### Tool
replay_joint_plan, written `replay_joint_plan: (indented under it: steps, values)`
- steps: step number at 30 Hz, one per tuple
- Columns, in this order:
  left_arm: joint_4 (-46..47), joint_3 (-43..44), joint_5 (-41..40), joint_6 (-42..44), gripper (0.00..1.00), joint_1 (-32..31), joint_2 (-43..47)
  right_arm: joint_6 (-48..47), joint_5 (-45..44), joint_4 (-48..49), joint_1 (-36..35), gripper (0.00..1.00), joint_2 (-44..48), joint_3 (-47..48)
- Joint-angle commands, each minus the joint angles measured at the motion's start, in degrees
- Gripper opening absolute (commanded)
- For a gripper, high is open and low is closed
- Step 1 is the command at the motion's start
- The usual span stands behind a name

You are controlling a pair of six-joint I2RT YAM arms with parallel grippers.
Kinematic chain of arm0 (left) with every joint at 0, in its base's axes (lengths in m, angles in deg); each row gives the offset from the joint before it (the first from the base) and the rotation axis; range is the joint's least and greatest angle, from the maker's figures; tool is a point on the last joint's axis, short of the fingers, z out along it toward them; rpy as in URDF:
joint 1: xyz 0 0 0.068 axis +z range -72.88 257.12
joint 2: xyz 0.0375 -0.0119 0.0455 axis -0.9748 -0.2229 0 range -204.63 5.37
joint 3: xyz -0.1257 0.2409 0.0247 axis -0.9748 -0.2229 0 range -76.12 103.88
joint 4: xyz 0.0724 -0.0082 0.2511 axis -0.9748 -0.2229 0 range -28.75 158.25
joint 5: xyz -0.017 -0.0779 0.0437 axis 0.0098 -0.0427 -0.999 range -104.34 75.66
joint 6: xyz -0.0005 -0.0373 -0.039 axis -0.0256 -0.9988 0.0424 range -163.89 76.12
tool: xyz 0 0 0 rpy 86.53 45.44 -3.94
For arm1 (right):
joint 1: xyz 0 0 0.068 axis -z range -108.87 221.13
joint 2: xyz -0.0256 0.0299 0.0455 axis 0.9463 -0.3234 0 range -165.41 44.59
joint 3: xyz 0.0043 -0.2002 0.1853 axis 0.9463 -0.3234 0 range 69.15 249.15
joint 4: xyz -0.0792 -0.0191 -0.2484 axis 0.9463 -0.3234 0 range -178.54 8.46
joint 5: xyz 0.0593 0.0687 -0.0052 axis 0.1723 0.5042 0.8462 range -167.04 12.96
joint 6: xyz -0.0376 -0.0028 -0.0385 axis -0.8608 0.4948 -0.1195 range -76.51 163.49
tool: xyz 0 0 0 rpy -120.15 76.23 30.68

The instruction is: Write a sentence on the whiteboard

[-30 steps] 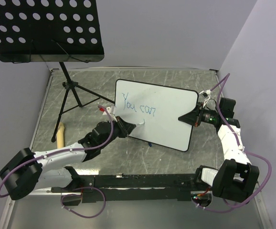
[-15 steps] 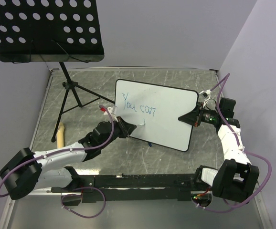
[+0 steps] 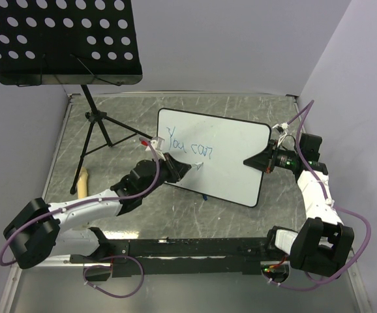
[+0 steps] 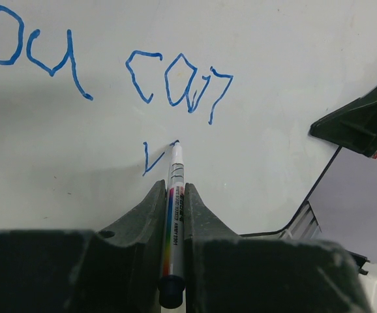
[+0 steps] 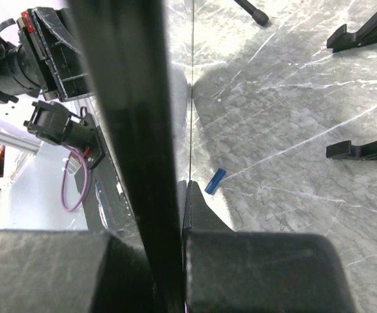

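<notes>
Top view, at ten o'clock: a black perforated tray (image 3: 58,39) on a tripod (image 3: 97,134) whose legs stand on the grey table (image 3: 123,215). At six o'clock of the tripod a tan stick (image 3: 82,182) lies on the table.

The left arm reaches from seven o'clock towards the middle. The left gripper (image 3: 184,168) has its jaws narrow, clamped on a marker (image 4: 174,195) that runs out between the fingers (image 4: 150,205). The marker's tip touches the whiteboard (image 3: 234,173) at the upper end of a short blue tick (image 4: 150,163).

The whiteboard sits at the table's middle, reaching towards three o'clock, tilted up with its face to the left arm. The sentence (image 3: 190,145) is at the board's ten o'clock corner: one blue line reading "You can" (image 4: 175,85). The tick lies at seven o'clock of "can".

At six o'clock of the board, a small blue cap (image 3: 205,195) lies on the table, partly hidden under the board's edge.

At the board's three o'clock edge, the right gripper (image 3: 249,161) has its jaws narrow, pinching the black frame (image 5: 136,143). The right wrist view shows that frame running between its fingers (image 5: 205,218).
</notes>
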Motion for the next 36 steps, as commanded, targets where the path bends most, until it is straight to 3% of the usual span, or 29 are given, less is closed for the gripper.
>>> replay_joint_plan:
  steps: [1,12,36]
  values:
    - [1.85,1.74,1.39,1.23,0.01,0.23,2.05,0.17,13.65,2.58,-0.33,0.00,1.21,4.24]
    - [-3.51,-5.37,0.25,1.41,0.01,0.23,12.26,0.16,13.47,2.57,-0.41,0.00,1.20,4.16]
    - [3.96,-5.11,1.22,0.18,0.01,0.93,4.00,-0.54,13.21,1.78,-0.33,0.00,0.85,4.42]
